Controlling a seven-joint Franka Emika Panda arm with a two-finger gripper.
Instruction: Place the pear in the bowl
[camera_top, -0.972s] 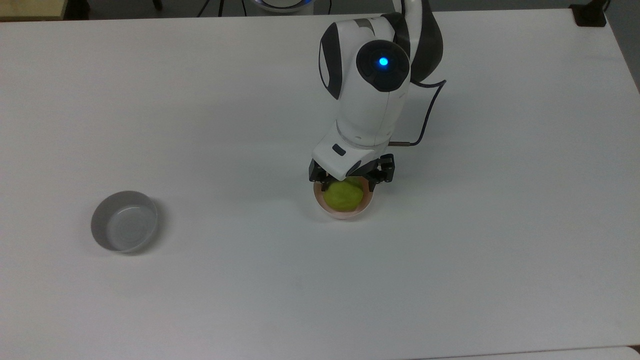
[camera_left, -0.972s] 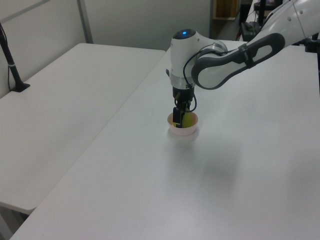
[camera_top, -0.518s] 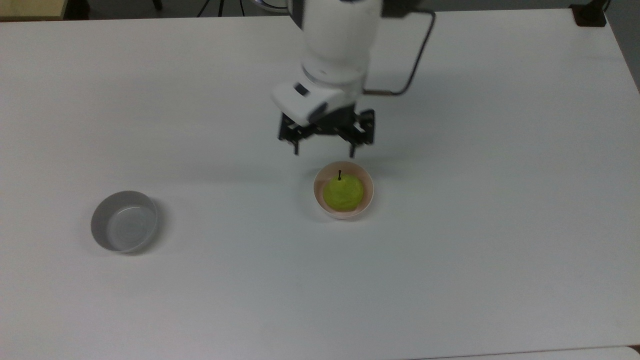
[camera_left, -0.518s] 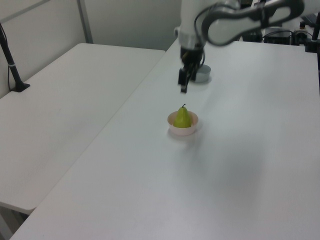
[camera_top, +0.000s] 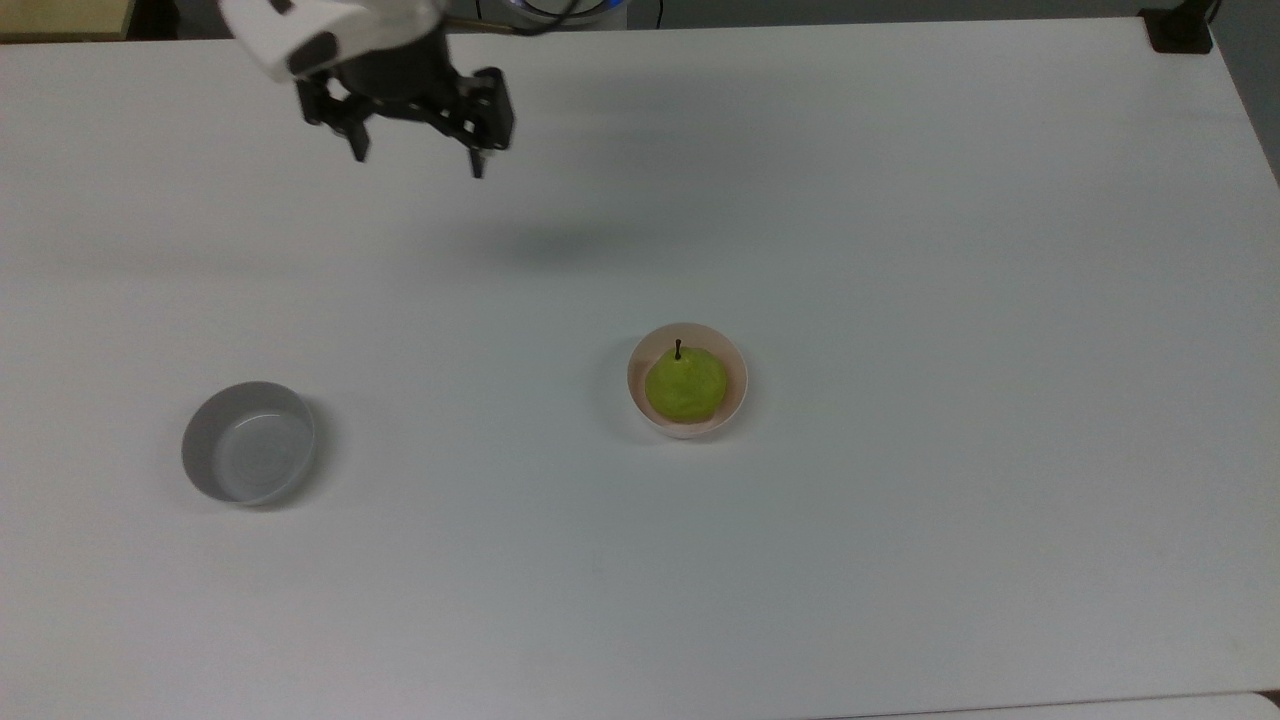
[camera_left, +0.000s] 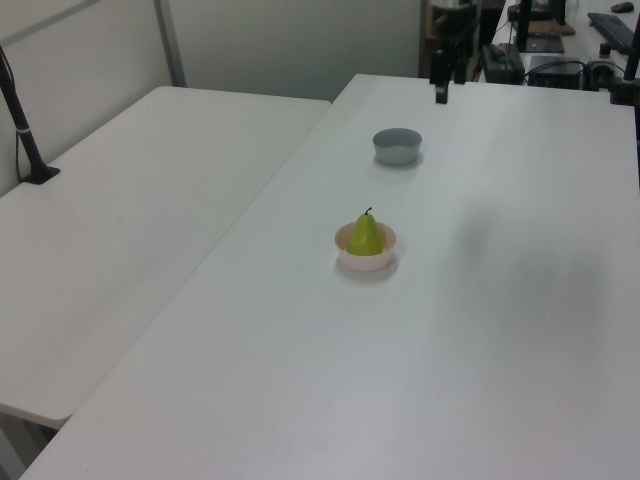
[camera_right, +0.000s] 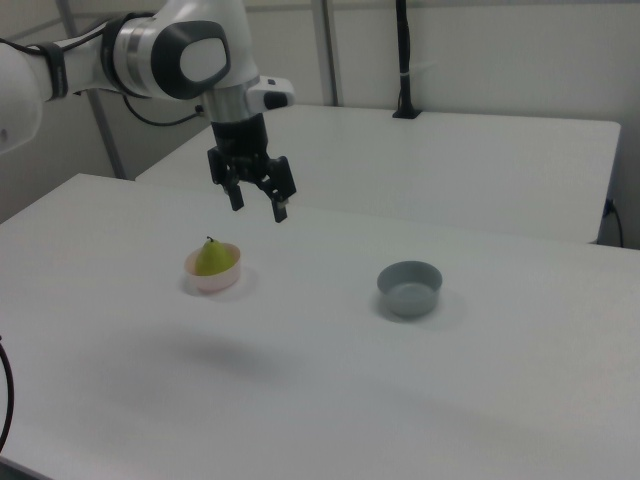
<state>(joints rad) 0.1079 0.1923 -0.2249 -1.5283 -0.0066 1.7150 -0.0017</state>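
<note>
Tool (camera_right: 259, 206) hangs spread and empty; pear (camera_top: 686, 384) sits in bowl (camera_top: 735, 362).

You have a white table (camera_top: 900, 250) carrying 2 bowls. The pale pink bowl (camera_top: 736, 385) sits near the middle of the top, and the pear (camera_top: 686, 386) stands upright inside it, stem up. The grey bowl (camera_top: 248, 456) rests directly on the table, well apart from the pink one, toward the top view's left. In the right view, the grey bowl (camera_right: 409, 287) lies to the right of the pink bowl (camera_right: 213, 276).
</note>
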